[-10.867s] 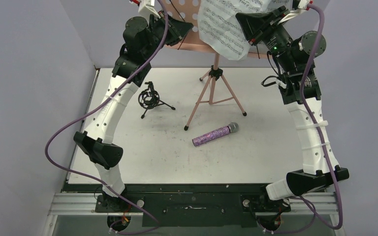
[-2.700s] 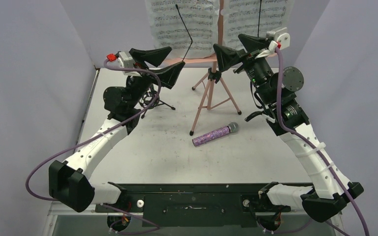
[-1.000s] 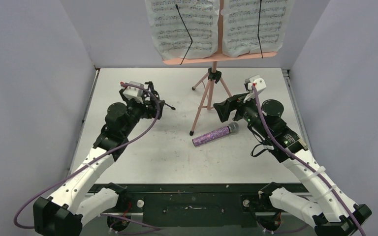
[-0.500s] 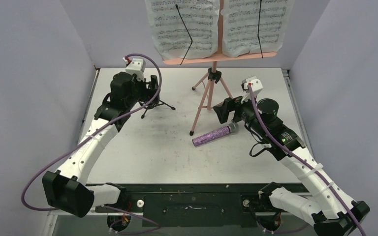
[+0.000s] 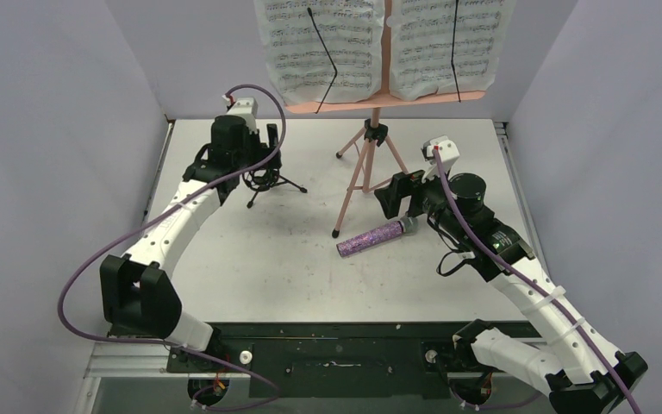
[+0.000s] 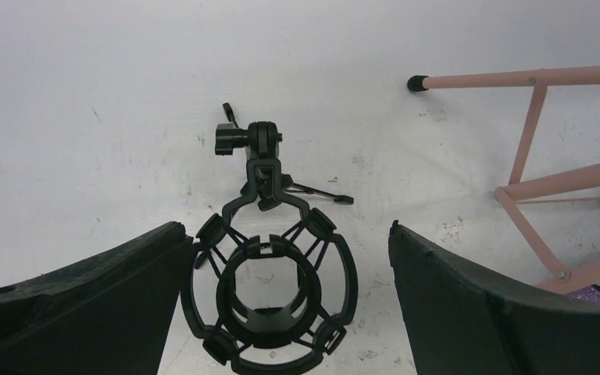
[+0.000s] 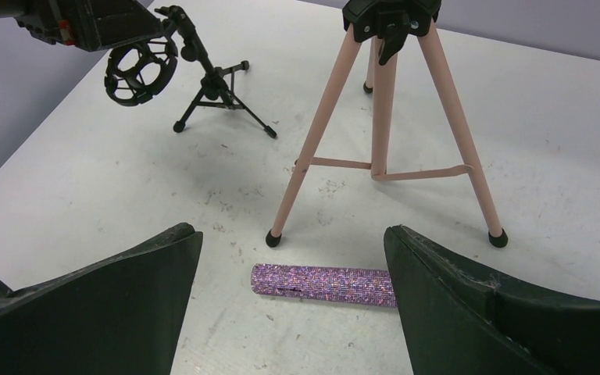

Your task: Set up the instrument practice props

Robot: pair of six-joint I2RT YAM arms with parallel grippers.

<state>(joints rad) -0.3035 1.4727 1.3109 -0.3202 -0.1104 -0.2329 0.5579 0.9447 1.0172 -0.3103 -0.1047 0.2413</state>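
Reaches far forward with left arm [image 5: 172,222], elbow low near base, wrist turned down; holds left gripper [image 6: 285,230] pointed at worktop, fingers spread wide. Extends right arm [image 5: 541,304] forward and inward, elbow back by base; tilts right gripper [image 7: 291,234] forward-down, fingers likewise wide apart.

Left arm [image 5: 171,226] and right arm [image 5: 541,300]: white link shells, black joint housings, black wedge fingers [image 6: 70,312]. Purple cable [image 5: 60,297] trails each arm.
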